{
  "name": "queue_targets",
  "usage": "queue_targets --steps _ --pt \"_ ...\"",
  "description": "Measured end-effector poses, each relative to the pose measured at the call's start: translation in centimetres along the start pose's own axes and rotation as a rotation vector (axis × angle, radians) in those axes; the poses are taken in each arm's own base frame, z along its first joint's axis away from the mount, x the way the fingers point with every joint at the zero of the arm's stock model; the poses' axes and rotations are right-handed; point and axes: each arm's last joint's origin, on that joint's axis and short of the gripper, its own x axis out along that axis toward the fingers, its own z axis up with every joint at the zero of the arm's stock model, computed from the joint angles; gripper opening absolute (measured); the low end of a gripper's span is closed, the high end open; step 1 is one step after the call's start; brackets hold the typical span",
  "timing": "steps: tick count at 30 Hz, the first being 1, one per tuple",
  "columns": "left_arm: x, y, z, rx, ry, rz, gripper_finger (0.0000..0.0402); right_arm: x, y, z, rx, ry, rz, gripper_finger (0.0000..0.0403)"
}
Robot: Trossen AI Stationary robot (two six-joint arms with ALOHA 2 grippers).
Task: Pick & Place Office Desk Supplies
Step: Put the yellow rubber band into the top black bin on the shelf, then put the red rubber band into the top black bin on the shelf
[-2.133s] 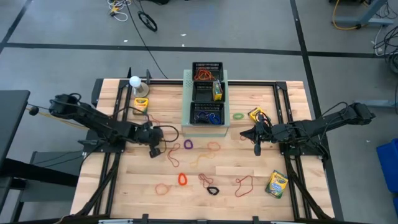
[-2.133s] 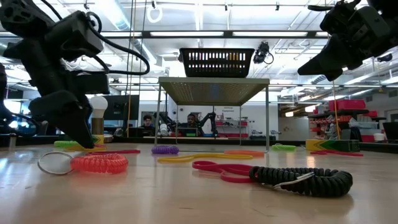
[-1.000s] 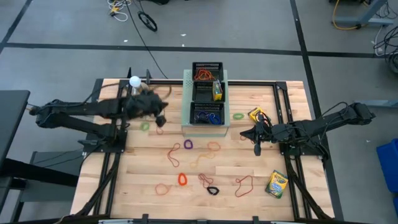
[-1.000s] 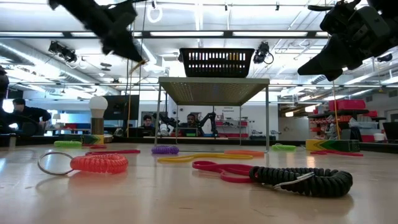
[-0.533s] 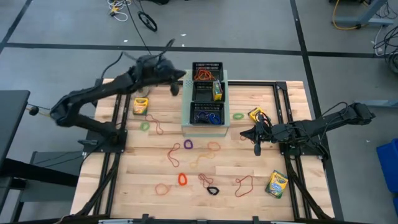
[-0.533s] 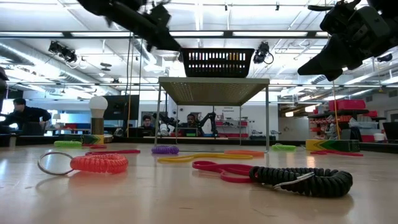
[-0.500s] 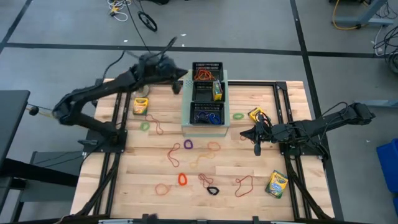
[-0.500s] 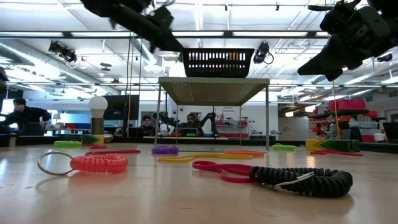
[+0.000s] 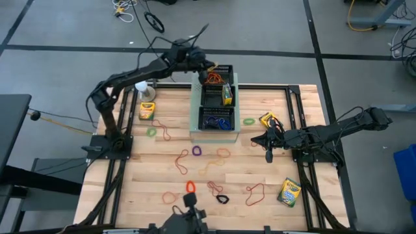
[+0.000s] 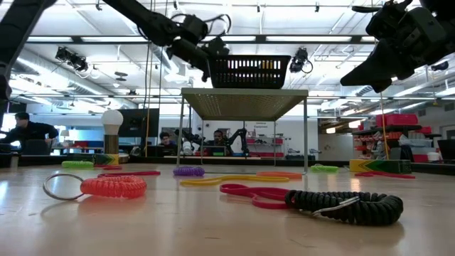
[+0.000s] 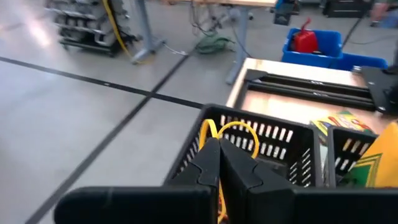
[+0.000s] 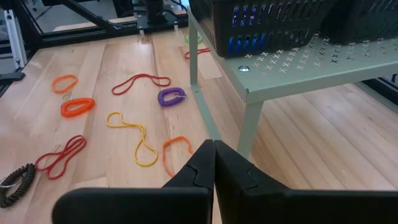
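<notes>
My left gripper (image 9: 208, 69) reaches to the table's far side and stands at the left wall of the far black mesh tray (image 9: 217, 73). It is shut on a yellow rubber band (image 11: 238, 129). That tray holds orange bands. A second mesh tray (image 9: 216, 117) holds blue bands. Both trays sit on the pale-green perforated stand (image 9: 194, 112), with a crayon box (image 9: 227, 95) between them. My right gripper (image 9: 268, 154) hovers shut and holding nothing at the right of the stand. Several coloured bands (image 9: 188, 153) lie on the wood. My left gripper pinches the yellow rubber band between its two shut fingers. Two loops of the band (image 11: 214, 127) stick out past the fingertips, in front of the far tray's slotted wall (image 11: 280, 144). The fingers come nearly level from the table's left. The band is lifted clear of the table.
Crayon boxes lie at the left (image 9: 147, 110), beside the stand's right (image 9: 266, 119) and at the near right (image 9: 288, 192). A white ball on a stand (image 9: 142, 85) is at the far left. A black coiled band (image 9: 222, 199) lies near the front edge.
My left gripper has swung from above the table's left part toward the far edge and rightward to the far mesh tray, rising a lot and staying shut.
</notes>
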Motion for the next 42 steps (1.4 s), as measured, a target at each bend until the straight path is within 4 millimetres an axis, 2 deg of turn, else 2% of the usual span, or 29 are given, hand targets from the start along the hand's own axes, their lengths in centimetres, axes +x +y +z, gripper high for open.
queue_targets --steps 4,10,21,26,30,34,38,42 --pt "0.9 -0.1 -0.7 -0.007 0.019 -0.045 0.0007 0.0 0.0 0.0 0.000 0.000 0.000 0.0007" --pt "1.0 -0.2 -0.9 -0.008 0.029 -0.053 0.0014 0.0 0.0 0.0 0.000 0.000 0.000 0.0007" --pt "0.9 -0.2 -0.8 0.003 0.032 -0.052 0.0126 0.0 0.0 0.0 0.000 0.000 0.000 0.0007" --pt "-0.9 -0.3 0.9 0.040 -0.008 -0.017 0.0150 0.0 0.0 0.0 0.000 0.000 0.000 0.0007" --pt "-3.2 -0.5 2.2 0.046 -0.020 0.015 0.0125 0.0 0.0 0.0 0.000 0.000 0.000 0.0007" --pt "-5.5 -1.1 2.2 0.050 -0.047 0.021 0.0067 0.0 0.0 0.0 0.000 0.000 0.000 0.0007" --pt "-7.8 -2.1 0.3 0.045 -0.050 0.017 0.0011 0.0 0.0 0.0 0.000 0.000 0.000 0.0007" --pt "-10.3 -4.0 -2.3 0.036 -0.122 0.013 0.0008 0.0 0.0 0.0 0.000 0.000 0.000 0.0007"
